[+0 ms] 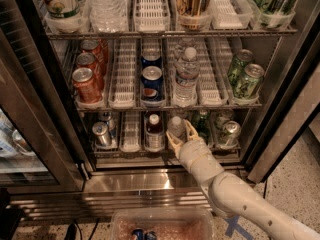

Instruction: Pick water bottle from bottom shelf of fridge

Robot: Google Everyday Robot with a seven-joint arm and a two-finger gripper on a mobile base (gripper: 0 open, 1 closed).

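Note:
The water bottle (176,125), clear with a white cap, stands in a middle lane of the bottom shelf (131,149) of the fridge (280,109). My gripper (180,133) reaches in from the lower right at the shelf's front edge. It is open, with one finger on each side of the bottle's lower body. The bottle stands upright on the shelf. My pale arm (235,194) hides the shelf's front rail below the bottle.
A white-capped bottle of dark liquid (154,127) stands just left of the water bottle and a green bottle (201,123) just right. Silver cans (101,133) sit further left, another can (229,132) at right. The open glass door (30,114) is at left. A clear bin (160,224) lies on the floor.

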